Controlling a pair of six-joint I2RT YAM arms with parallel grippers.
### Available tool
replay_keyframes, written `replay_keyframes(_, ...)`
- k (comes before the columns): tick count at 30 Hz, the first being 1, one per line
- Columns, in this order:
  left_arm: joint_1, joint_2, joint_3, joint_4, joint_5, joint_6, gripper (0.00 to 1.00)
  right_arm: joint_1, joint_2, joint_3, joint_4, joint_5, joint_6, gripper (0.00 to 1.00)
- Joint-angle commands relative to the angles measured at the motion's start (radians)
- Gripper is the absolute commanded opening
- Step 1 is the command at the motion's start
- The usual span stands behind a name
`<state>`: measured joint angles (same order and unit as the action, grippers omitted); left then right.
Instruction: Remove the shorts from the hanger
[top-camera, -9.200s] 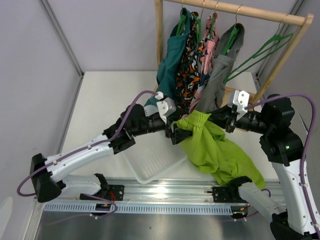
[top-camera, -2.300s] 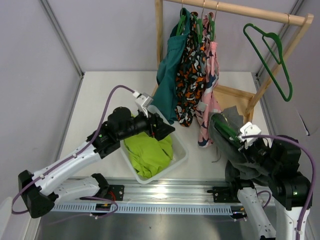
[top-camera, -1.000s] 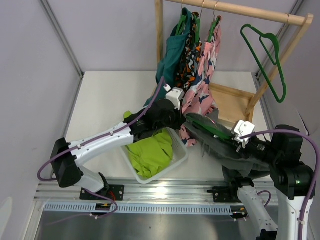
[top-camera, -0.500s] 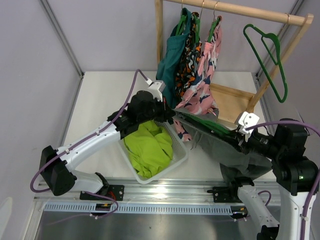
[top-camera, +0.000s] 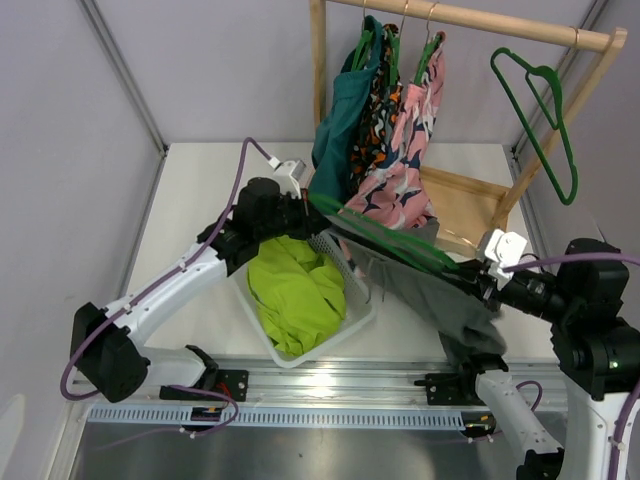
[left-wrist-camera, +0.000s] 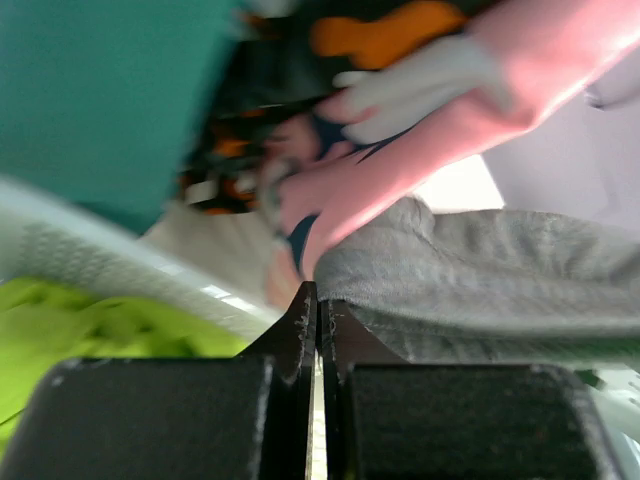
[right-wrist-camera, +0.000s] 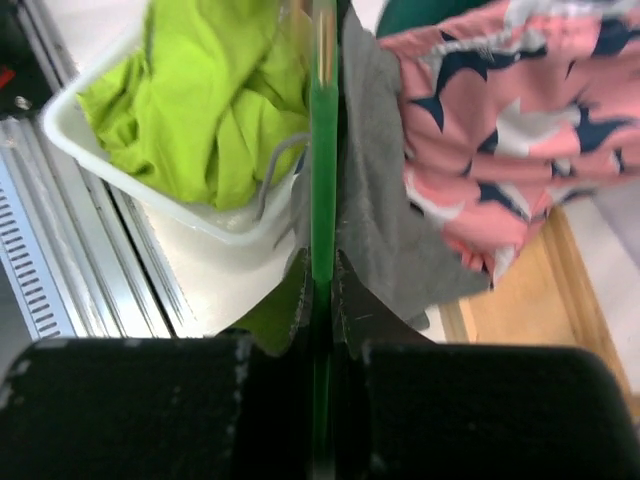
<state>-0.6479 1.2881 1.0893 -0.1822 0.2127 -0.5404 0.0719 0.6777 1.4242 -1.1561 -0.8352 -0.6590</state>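
The grey shorts (top-camera: 430, 295) hang over a green hanger (top-camera: 390, 240) that slants across the table between my two arms. My right gripper (top-camera: 480, 280) is shut on the hanger's bar, which runs straight up between its jaws in the right wrist view (right-wrist-camera: 320, 265), with the grey shorts (right-wrist-camera: 375, 220) draped just right of the green hanger (right-wrist-camera: 323, 150). My left gripper (top-camera: 303, 212) is at the hanger's far left end. In the left wrist view its jaws are pressed together (left-wrist-camera: 316, 292), and the grey shorts (left-wrist-camera: 480, 280) start right at the tips and stretch off to the right.
A white basket (top-camera: 335, 340) holding a lime green garment (top-camera: 295, 290) sits below the left gripper. Behind, a wooden rack (top-camera: 470, 20) carries teal (top-camera: 340, 120), patterned and pink (top-camera: 400, 170) clothes and an empty green hanger (top-camera: 545, 110).
My left gripper has drawn back to the left, away from the right gripper. The hanger's left end swung left, and the shorts are stretched out along it.
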Motion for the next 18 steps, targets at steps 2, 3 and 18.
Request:
replay_keyframes(2,0.154,-0.027,-0.049,-0.12,-0.247,0.072,0.0,0.008,-0.053,0.09,0.035,-0.064,-0.014,0.0)
replay_keyframes(3,0.159,-0.03,-0.052,-0.12,-0.239,0.074,0.0,0.008,-0.053,0.085,0.062,-0.061,0.007,0.0)
replay_keyframes(18,0.102,-0.225,-0.195,0.309,0.122,0.052,0.35,0.002,0.026,-0.064,0.276,0.178,0.087,0.0)
